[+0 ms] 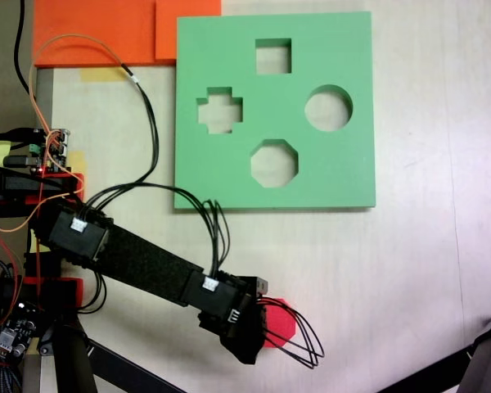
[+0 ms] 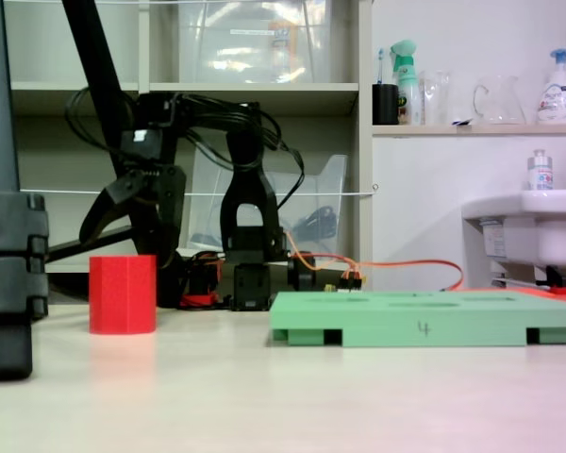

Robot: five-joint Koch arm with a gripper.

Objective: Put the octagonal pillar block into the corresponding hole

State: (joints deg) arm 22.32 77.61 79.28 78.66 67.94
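- The red octagonal pillar block (image 2: 123, 293) is standing upright on the table (image 1: 409, 270), well apart from the green foam board (image 1: 344, 176). From above it's partly hidden under the arm's head, most of its red top (image 1: 281, 324) poking out.
- In the low side view the tool (image 2: 132, 225) hangs just above the block with its jaws spread wide, one tip splayed out to the left. It's not touching the block as far as I can see.
- The octagonal hole (image 1: 274, 163) is empty. It's the cutout on the board's near side in the top-down view, below the cross-shaped cutout (image 1: 219, 110) and the round cutout (image 1: 328, 108); a square cutout (image 1: 273, 56) sits at the far side.
- The board lies flat on the table, with a "4" marked on its side edge (image 2: 423, 328) in the low view.
- Orange foam sheets (image 1: 106, 31) sit beside the board's far left corner from above.
- A bundle of black cables (image 1: 303, 344) loops out past the arm's head.
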